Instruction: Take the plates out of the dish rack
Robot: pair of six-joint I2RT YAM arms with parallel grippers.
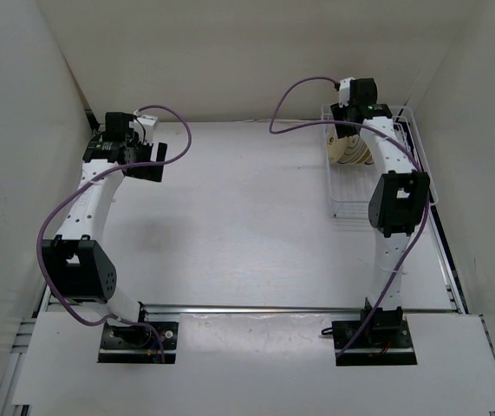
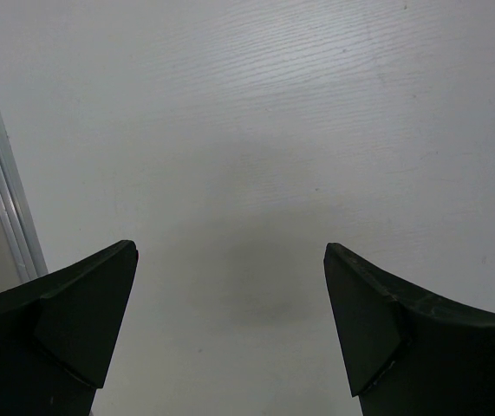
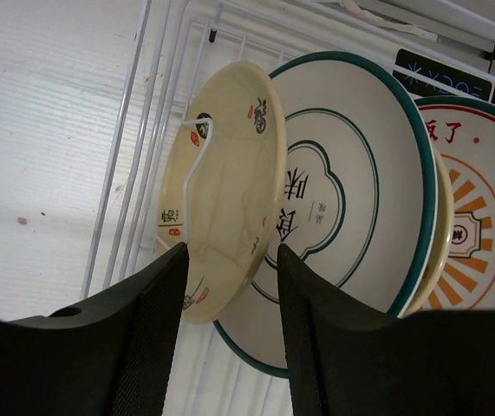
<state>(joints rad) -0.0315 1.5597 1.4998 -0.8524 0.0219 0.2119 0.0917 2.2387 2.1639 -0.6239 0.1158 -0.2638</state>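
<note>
Now | right fingers (image 3: 134,347) parted, straddling cream plate (image 3: 221,173) rim in dish rack (image 3: 134,130) | left fingers (image 2: 74,321) spread apart

Red characters reading "饭了" stand near the upper rim of the sunburst plate (image 3: 481,199), in the right wrist view; a neighbouring plate cuts off the start of the line. Its small dark centre mark is too small to read. The green-rimmed plate (image 3: 360,173) bears black Chinese characters at its centre, turned sideways and half hidden, not legible. The cream plate (image 3: 225,173) carries tiny red and black stamps, unreadable. A dark label (image 3: 442,80) behind shows blurred blue marks
</note>
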